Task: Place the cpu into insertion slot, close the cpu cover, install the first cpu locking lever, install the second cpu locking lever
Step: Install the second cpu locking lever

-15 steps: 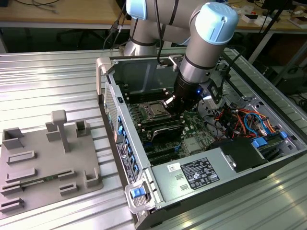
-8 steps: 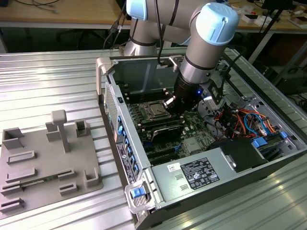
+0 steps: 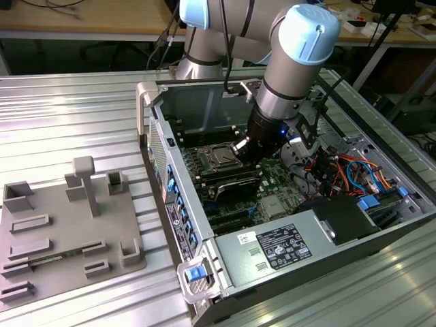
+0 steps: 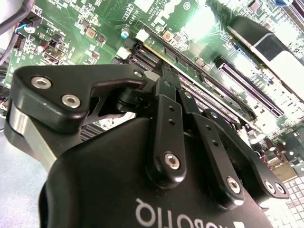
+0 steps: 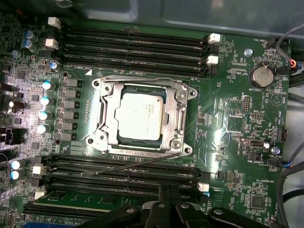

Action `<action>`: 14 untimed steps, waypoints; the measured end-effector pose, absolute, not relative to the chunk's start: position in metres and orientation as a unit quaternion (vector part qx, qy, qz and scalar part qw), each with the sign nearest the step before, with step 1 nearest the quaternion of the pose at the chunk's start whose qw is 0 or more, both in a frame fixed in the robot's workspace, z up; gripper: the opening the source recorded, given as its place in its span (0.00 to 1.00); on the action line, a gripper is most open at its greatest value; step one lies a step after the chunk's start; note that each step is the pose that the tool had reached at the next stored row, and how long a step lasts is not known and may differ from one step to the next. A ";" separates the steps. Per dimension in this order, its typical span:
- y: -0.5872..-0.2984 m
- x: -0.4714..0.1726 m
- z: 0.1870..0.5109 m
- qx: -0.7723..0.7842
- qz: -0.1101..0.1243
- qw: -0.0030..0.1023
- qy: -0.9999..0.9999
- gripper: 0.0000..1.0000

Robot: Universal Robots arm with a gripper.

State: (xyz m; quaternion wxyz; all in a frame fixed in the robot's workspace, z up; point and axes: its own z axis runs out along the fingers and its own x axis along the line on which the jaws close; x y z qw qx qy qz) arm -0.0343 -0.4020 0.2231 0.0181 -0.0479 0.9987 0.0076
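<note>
I am viewing: square matte-silver cpu (image 5: 140, 115) lying in the slot (image 5: 121, 141), thin shiny cover (image 5: 140, 85) framing it; black gripper (image 3: 253, 154) hovering, finger state unclear.

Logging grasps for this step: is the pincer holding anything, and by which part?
Nothing is visibly held. The cpu sits in the insertion slot under the cpu cover, while the pincer hovers over the memory slots.

1. A ribbed, silvery metal tabletop (image 3: 75, 116) spreads under the whole scene in the exterior view.
2. Behind the gripper, a wooden workbench (image 3: 88, 17) runs along the back, with dark shadow beneath it.
3. Well off to the gripper's side, at the exterior view's left, a grey moulded fixture tray (image 3: 65, 231) lies flat on the tabletop.
4. Light is even and bright.
</note>
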 end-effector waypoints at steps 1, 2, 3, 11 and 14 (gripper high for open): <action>-0.402 -0.034 0.223 -0.048 0.008 0.018 0.999 0.11; -0.402 -0.034 0.223 -0.048 0.008 0.018 0.999 0.11; -0.402 -0.034 0.223 -0.048 0.008 0.018 0.999 0.11; -0.402 -0.034 0.226 -0.048 0.008 0.018 0.999 0.11; -0.398 -0.034 0.226 -0.048 0.008 0.018 0.999 0.11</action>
